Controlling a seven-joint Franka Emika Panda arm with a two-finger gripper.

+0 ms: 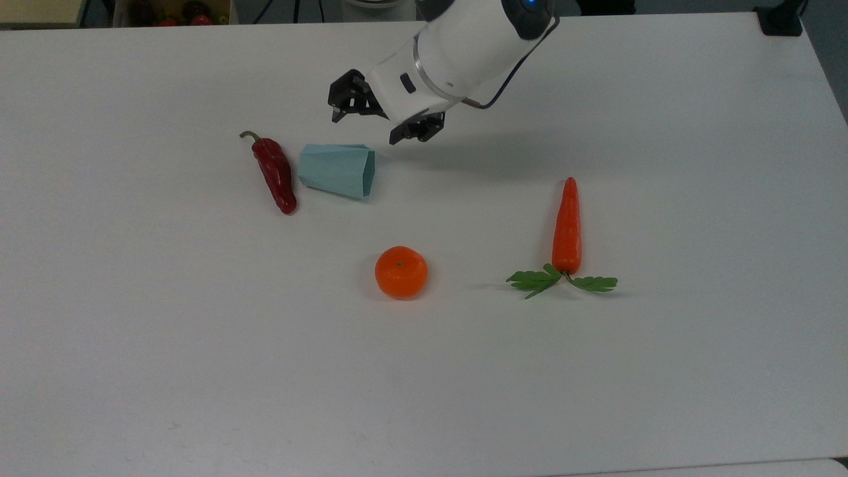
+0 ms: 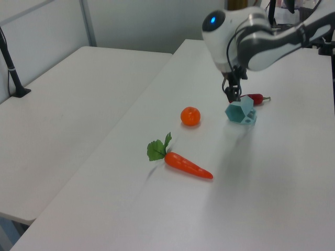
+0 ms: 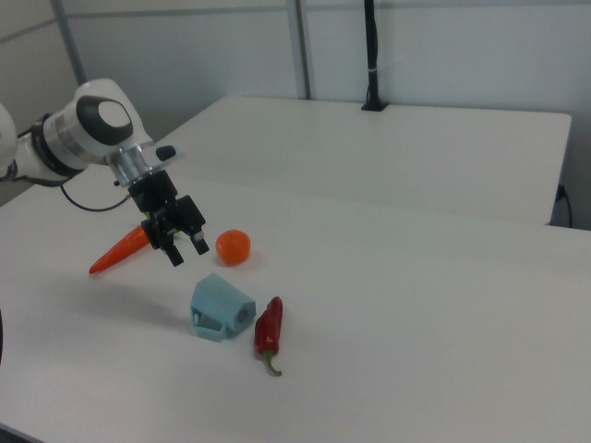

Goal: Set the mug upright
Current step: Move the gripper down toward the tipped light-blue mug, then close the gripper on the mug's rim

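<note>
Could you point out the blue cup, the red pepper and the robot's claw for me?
mug (image 1: pixel 334 170), top view, on its upper side wall as it lies tipped over.
red pepper (image 1: pixel 276 176), top view, mid-body.
claw (image 3: pixel 186 252), right view, midway between its two open fingertips.

Pale blue faceted mug on its side, beside red chilli.

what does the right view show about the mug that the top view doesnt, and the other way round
The right view shows a handle-like loop on the mug, on the side facing the camera, and air between the open gripper and the table.

The top view shows the mug's wider end pointing to the top view's right, away from the red chili pepper, and the carrot's green leaves.

Both show the mug lying on its side beside the pepper, the gripper near it without touching, plus the orange.
</note>
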